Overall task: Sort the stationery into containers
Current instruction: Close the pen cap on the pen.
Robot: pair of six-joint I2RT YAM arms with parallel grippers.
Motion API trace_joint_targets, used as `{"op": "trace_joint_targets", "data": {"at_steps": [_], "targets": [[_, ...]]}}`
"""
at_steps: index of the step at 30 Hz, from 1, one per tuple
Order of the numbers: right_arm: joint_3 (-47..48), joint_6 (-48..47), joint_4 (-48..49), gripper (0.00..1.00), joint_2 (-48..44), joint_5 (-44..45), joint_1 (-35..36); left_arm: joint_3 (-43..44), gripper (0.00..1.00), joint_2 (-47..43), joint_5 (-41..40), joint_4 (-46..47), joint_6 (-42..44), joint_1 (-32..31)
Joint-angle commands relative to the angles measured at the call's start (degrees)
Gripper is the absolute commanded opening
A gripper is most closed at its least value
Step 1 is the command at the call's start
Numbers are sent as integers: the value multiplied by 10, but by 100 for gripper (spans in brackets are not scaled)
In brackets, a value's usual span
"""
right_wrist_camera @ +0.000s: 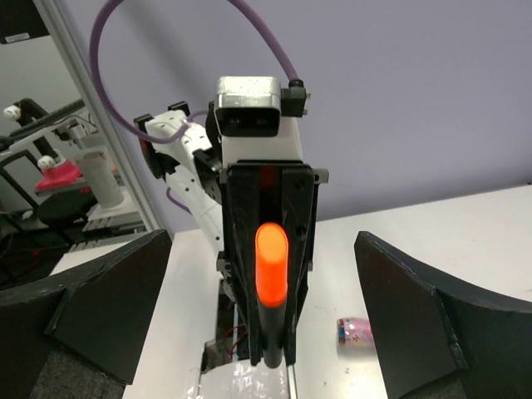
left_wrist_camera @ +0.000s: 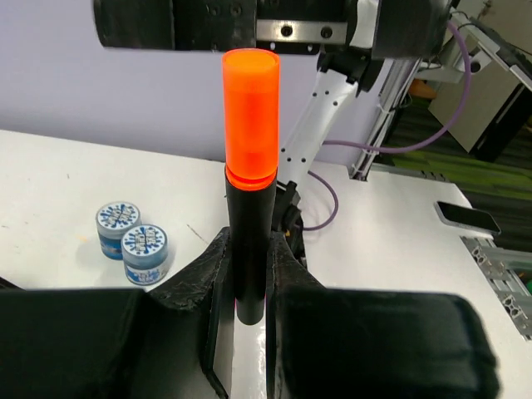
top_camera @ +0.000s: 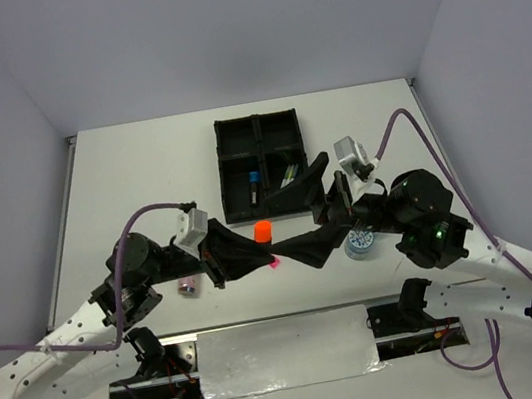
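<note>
A black highlighter with an orange cap (top_camera: pixel 263 230) stands upright between the fingers of my left gripper (top_camera: pixel 260 249), which is shut on its black body (left_wrist_camera: pixel 249 249); the cap (left_wrist_camera: pixel 249 116) rises well above the jaws. My right gripper (top_camera: pixel 300 210) faces it from the right, wide open with nothing between its fingers (right_wrist_camera: pixel 108 307). In the right wrist view the highlighter (right_wrist_camera: pixel 271 264) shows head-on in the gap. The black four-compartment tray (top_camera: pixel 225 170) lies behind, holding a blue-capped highlighter (top_camera: pixel 255 183) and thin pens (top_camera: pixel 288 173).
Two blue-white rolls (top_camera: pixel 359 243) (left_wrist_camera: pixel 145 252) sit under the right arm. A pink tube (top_camera: pixel 189 286) (right_wrist_camera: pixel 356 332) lies by the left arm. A small pink square (top_camera: pixel 274 261) lies below the left gripper. A phone (left_wrist_camera: pixel 465 218) rests off to the side.
</note>
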Motion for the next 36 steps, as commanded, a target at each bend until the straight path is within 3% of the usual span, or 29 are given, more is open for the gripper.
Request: {"op": "trace_joint_targets", "data": {"at_steps": [1,7,11,14,16,18,19,21,22,30,31,36], "targets": [[24,4,1,100,9,14,0,4,0,6,22,36,13,-1],[30,-3,2,100,21,20,1,9,0,24,37,39,9,-1],[26,-3,13,90,33,10,-1,12,0,30,39,38,9,-1],[19,-3,19,73,36,1,1,12,0,28,28,36,9,-1],[8,-3,26,68,35,-2,0,14,0,25,26,34,11,-2],[-8,0,35,47,33,-3,0,16,0,24,21,32,11,-1],[-13,2,40,28,30,-4,1,16,0,24,22,31,11,-1],[-26,7,51,22,28,-4,1,18,0,25,23,31,9,-1],[-29,9,54,11,29,-6,0,19,0,25,24,32,8,-1],[-82,28,83,7,49,-15,-4,43,0,19,14,36,16,-1],[-98,40,91,1,51,-25,-8,56,0,18,10,26,22,-1],[-182,97,134,0,92,-66,-44,106,0,20,3,-1,68,8]]}}
